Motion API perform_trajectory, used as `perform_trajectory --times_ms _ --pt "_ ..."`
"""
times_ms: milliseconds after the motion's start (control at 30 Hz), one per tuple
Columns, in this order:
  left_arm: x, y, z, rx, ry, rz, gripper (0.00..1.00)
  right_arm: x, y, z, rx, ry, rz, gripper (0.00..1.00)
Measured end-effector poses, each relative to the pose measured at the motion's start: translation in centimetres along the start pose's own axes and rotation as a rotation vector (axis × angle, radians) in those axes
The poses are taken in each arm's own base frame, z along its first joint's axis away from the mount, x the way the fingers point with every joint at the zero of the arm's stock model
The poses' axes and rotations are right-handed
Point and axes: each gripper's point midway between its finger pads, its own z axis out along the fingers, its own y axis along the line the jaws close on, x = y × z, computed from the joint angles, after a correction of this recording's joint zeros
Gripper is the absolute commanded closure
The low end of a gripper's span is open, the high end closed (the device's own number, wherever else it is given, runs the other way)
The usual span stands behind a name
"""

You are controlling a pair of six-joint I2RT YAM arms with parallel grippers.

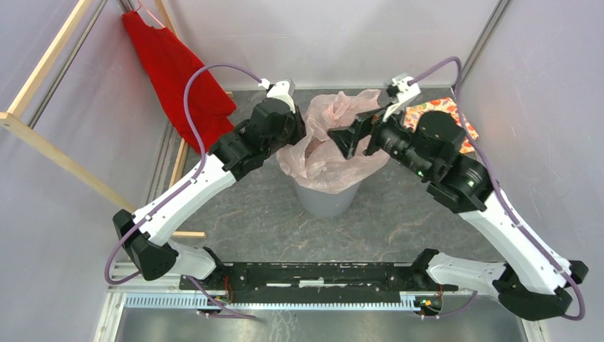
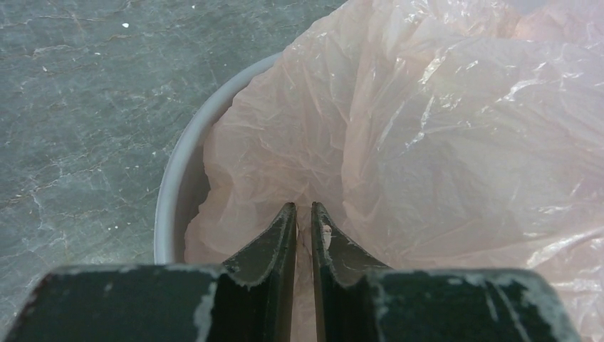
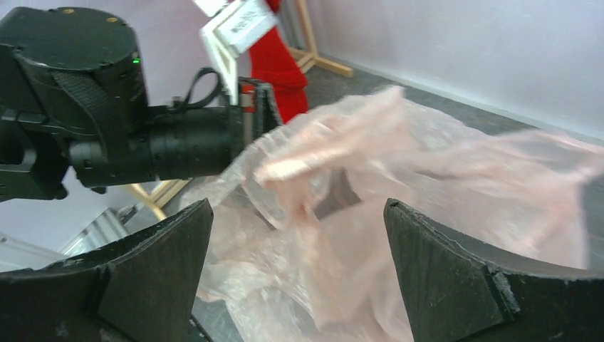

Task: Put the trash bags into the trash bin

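Note:
The pale pink trash bag (image 1: 335, 135) lies crumpled over the round grey trash bin (image 1: 324, 201), draped over its rim and bulging up behind. My left gripper (image 1: 299, 132) is at the bin's left rim, shut on a fold of the bag (image 2: 441, 121); the bin's grey rim (image 2: 178, 157) shows to its left. My right gripper (image 1: 342, 139) is open over the bin's right side, jaws wide apart with the bag (image 3: 399, 185) loose between and beyond them. The left arm (image 3: 107, 128) shows across from it.
A red garment (image 1: 178, 75) hangs from a wooden rack (image 1: 43, 135) at the back left. An orange floral cloth (image 1: 438, 110) lies at the back right behind my right arm. Walls close in at the left, back and right.

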Motion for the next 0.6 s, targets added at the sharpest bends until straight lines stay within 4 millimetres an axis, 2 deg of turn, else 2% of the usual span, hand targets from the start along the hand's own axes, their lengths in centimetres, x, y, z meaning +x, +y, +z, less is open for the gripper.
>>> perform_trajectory --times_ms 200,400,500,600 --pt "-0.2 0.3 0.0 -0.016 -0.011 0.0 0.8 -1.2 -3.2 -4.7 0.181 -0.047 -0.011 0.03" --pt "-0.3 0.3 -0.1 -0.017 -0.013 0.0 0.8 0.5 -7.5 -8.6 0.412 -0.044 0.011 0.09" --pt "-0.4 0.2 -0.1 -0.016 -0.014 0.0 0.8 3.1 -8.8 -8.9 0.465 -0.009 0.023 0.11" --pt "-0.5 0.2 -0.2 -0.015 -0.016 -0.001 0.8 7.5 -9.5 -7.9 0.472 0.081 0.031 0.19"
